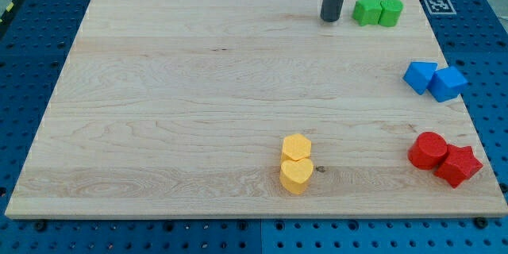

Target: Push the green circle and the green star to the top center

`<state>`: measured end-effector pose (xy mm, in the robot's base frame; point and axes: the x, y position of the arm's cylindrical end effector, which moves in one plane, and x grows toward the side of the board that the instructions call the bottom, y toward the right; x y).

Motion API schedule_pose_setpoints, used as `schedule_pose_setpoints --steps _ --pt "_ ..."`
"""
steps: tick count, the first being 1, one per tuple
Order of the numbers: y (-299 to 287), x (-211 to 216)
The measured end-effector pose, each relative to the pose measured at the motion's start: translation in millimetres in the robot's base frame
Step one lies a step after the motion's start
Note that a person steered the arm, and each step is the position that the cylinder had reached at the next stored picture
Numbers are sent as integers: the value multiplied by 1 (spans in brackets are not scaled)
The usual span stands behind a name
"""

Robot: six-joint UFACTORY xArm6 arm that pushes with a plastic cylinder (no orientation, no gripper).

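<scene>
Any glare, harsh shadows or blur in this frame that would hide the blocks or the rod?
Camera view: even, soft light, no glare on the board; my tip, left of the green star and green circle, is sharp; blocks cast only faint shadows.

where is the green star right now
The green star sits near the view's top right, touching the green circle on its right, with my tip just to its left.
</scene>
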<state>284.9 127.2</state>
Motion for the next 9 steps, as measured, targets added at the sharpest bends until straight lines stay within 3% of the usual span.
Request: schedule_pose_setpoints --steps 3,5,9 --pt "23 45" --pt "168 37" --pt "178 16"
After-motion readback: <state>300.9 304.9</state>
